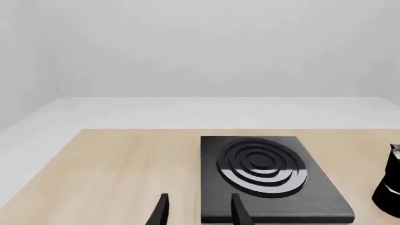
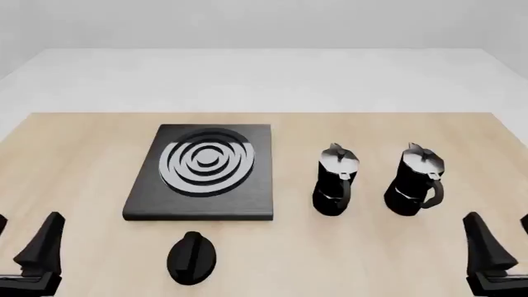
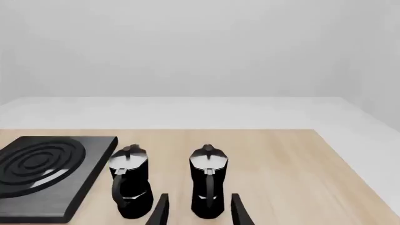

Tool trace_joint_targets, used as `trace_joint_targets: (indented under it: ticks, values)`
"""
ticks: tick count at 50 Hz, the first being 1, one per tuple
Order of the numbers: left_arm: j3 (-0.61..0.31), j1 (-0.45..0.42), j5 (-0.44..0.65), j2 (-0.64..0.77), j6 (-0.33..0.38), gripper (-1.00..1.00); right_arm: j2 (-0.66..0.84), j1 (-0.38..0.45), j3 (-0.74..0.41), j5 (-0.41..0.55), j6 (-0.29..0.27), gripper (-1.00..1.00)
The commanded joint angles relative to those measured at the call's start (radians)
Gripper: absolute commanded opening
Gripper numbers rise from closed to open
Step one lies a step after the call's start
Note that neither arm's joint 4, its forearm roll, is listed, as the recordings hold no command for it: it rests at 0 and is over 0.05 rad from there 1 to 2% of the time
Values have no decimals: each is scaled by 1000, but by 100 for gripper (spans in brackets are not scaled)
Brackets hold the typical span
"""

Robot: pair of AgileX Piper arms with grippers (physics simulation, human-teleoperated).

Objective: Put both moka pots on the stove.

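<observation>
The stove point(image 2: 202, 170) is a flat black slab with silver burner rings, left of the table's centre, with nothing on it. Two black moka pots stand upright on the table to its right, one nearer the stove point(image 2: 334, 179) and one farther right point(image 2: 417, 179). My left gripper point(image 2: 23, 240) is open near the front left edge, short of the stove point(image 1: 262, 173). My right gripper point(image 2: 503, 240) is open near the front right edge, holding nothing. In the right wrist view the right-hand pot point(image 3: 208, 187) stands ahead of the open gripper point(image 3: 198, 211), with the other pot point(image 3: 130, 187) beside it.
A low black oval knob point(image 2: 192, 257) lies on the wooden table in front of the stove's near edge. A pale floor and plain white walls lie beyond the table's far edge point(image 2: 264, 112). One pot point(image 1: 388, 185) shows at the edge of the left wrist view.
</observation>
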Motion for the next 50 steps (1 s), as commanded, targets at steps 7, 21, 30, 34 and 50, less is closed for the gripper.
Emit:
trace_joint_targets:
  ticks: [7, 21, 30, 34, 50]
  values:
    - [-3, 0, -1, 5, 0, 100, 14, 10, -30, 11, 10, 100]
    - [-3, 0, -1, 5, 0, 100, 198, 95, -200, 52, -17, 100]
    - [-3, 0, -1, 5, 0, 100, 425, 147, -365, 82, -22, 100]
    - [-3, 0, -1, 5, 0, 100, 505, 154, -417, 95, -26, 100]
    - [-3, 0, -1, 5, 0, 100, 803, 207, -592, 156, -5, 100]
